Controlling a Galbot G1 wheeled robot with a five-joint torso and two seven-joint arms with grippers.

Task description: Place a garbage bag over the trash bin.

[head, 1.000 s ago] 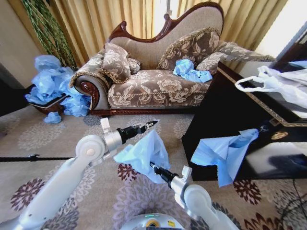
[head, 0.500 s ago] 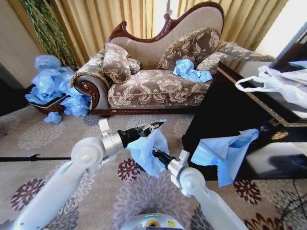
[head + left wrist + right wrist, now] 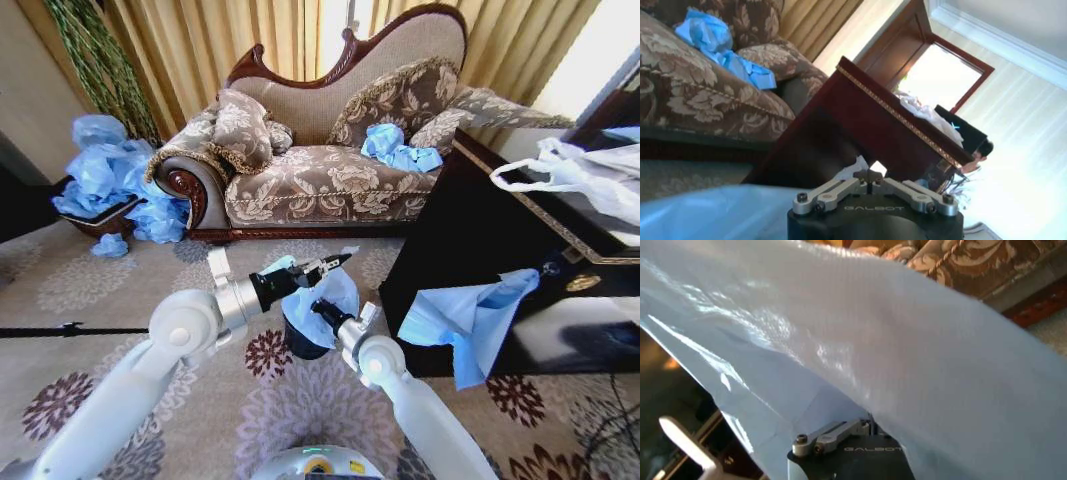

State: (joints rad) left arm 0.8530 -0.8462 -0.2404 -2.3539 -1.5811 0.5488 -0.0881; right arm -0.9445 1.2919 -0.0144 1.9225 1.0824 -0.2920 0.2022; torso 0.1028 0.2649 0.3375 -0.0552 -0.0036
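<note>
Patterned sofa [image 3: 320, 170] behind — dark cabinet [image 3: 500, 250] beside it.

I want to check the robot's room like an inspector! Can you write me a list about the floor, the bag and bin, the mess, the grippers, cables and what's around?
Surface: patterned carpet.
Job's things: garbage bag draped over trash bin.
Clutter: blue bags piled by the sofa, on the sofa seat, and hanging off the dark table; white bag on top.
Grippers: left gripper and right gripper at the bag.
Cables: black cable across the carpet.
Surroundings: sofa, curtains.
</note>
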